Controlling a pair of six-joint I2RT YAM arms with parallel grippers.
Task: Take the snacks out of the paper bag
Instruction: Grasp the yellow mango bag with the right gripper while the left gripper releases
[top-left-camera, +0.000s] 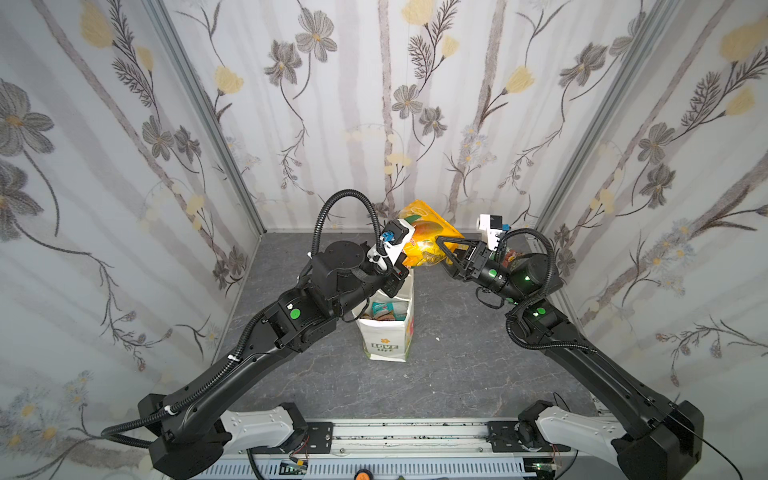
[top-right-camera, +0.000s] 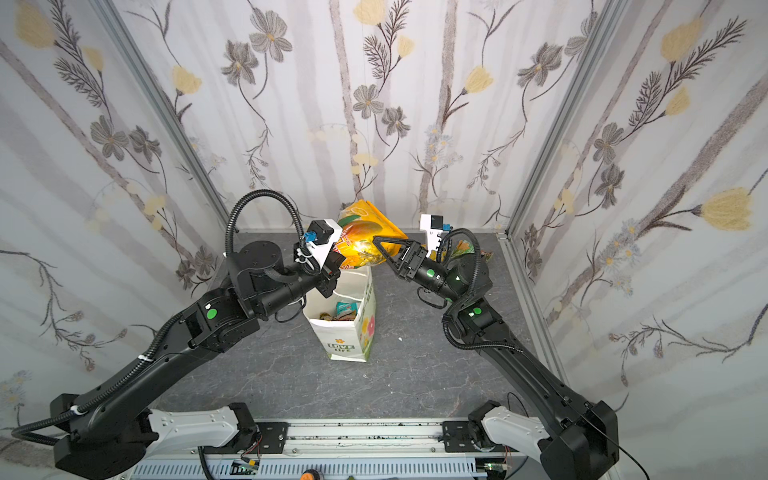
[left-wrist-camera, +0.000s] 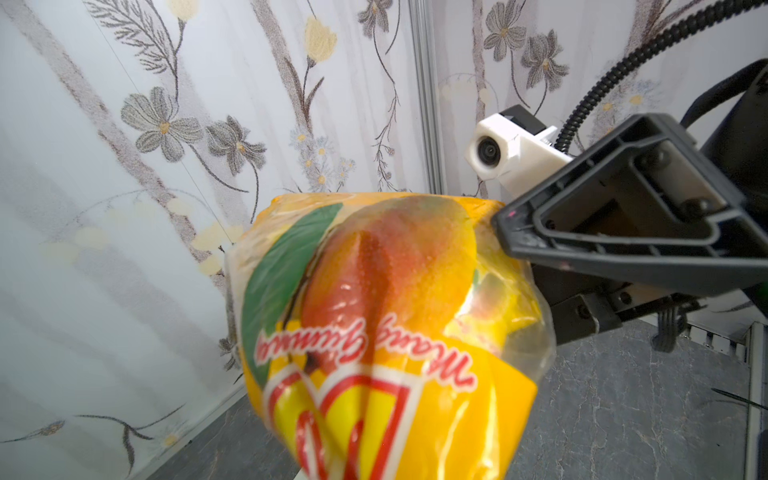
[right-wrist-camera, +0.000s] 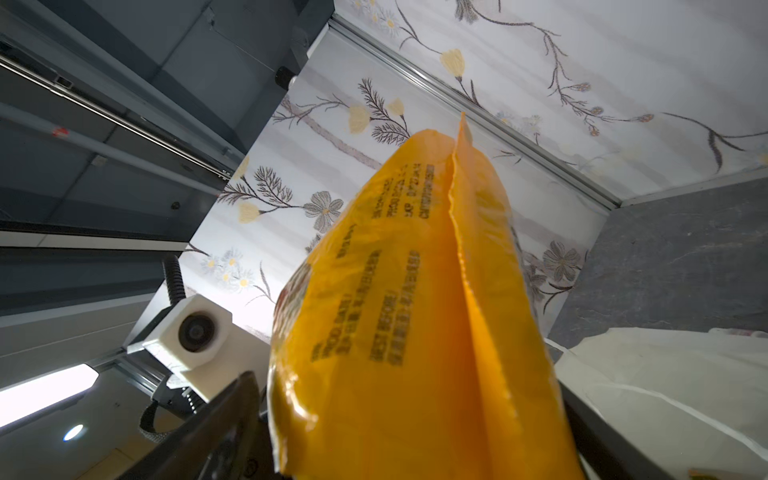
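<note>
Left wrist view: orange-yellow packet (left-wrist-camera: 374, 311) may be dropped at the handover

In both top views the packet is seen at the centre of the frame, just above the mouth of the paper bag (top-left-camera: 388, 340), and is held at its lower end by the fully closed left gripper (top-left-camera: 402, 272). The right gripper (top-left-camera: 441, 253) is opened wide, with the packet between its jaws but not pinched. If the left grip is released too early, the glossy packet could be dropped into the open bag below
</note>
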